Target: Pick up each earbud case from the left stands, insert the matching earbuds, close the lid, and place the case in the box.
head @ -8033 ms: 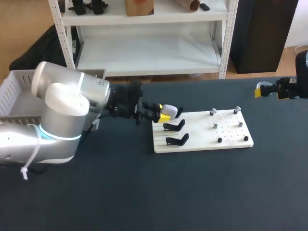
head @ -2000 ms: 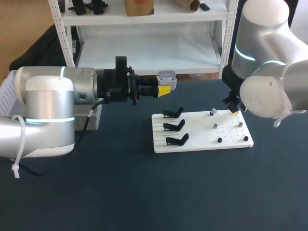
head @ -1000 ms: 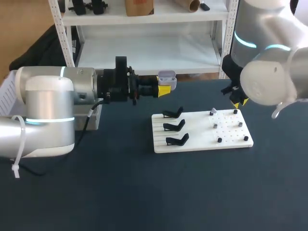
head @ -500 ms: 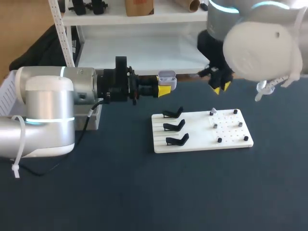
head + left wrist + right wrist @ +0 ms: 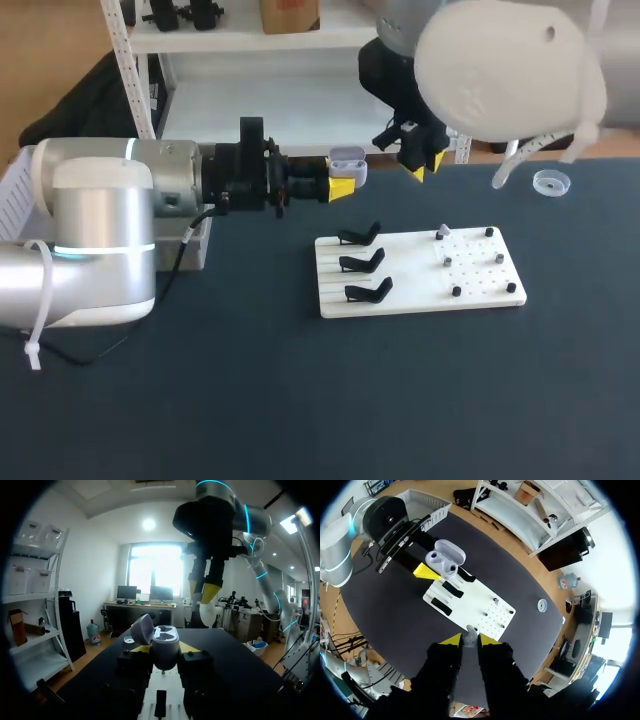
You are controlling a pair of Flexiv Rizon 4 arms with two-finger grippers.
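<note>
1. In the head view, light falls evenly from above. The dark table (image 5: pixel 320 400) shows no glare, and the white board (image 5: pixel 418 272) throws only a thin, soft shadow.
2. The right arm (image 5: pixel 500 60), white and close to the camera, is nearly washed out. The left arm (image 5: pixel 100 230) carries a soft sheen.
3. The left wrist view is backlit from ahead and overhead. The left gripper (image 5: pixel 165 649) and right gripper (image 5: pixel 202 592) stand dark, while the earbud case (image 5: pixel 162 640) and the earbud (image 5: pixel 207 614) catch light.
4. The right wrist view is bright and even, and the table's edge bends toward the rim.
</note>
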